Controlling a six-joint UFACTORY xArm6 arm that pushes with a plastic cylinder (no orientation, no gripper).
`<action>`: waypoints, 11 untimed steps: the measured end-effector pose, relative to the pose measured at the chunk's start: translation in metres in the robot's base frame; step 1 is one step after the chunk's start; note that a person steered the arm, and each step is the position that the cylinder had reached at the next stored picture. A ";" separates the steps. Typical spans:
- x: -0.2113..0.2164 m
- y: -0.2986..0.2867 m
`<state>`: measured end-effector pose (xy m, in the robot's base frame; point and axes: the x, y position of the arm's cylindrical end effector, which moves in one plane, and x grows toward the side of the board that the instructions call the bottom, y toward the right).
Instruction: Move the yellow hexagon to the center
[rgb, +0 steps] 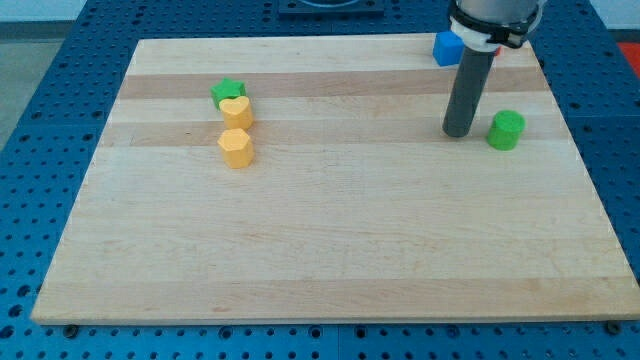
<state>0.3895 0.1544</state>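
Toward the view's left, on the pale wooden table, three blocks sit in a tight column: a green block of a shape I cannot make out at the top, a yellow heart touching it just below, and the yellow hexagon lowest, just beside the heart and perhaps touching it. The hexagon lies left of the table's middle and a little toward the view's top, so by my reading the task has barely started: the block is nowhere near the center, and nothing is pressing on it.

Across the bare middle of the table nothing stands in the way.

Further right, my tip rests near the view's top right, just beside a green cylinder with a small gap between them. A blue block sits behind the rod at the top edge. The end effector is a plain rod with no jaws, so it is neither spread nor pinching anything.

What is left, I judge, is nearly everything: bring my tip across to the hexagon's left side, clear of the heart, then push it rightward and slightly downward.
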 end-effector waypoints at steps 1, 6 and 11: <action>0.000 0.000; 0.122 -0.096; 0.069 -0.344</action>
<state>0.4586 -0.1895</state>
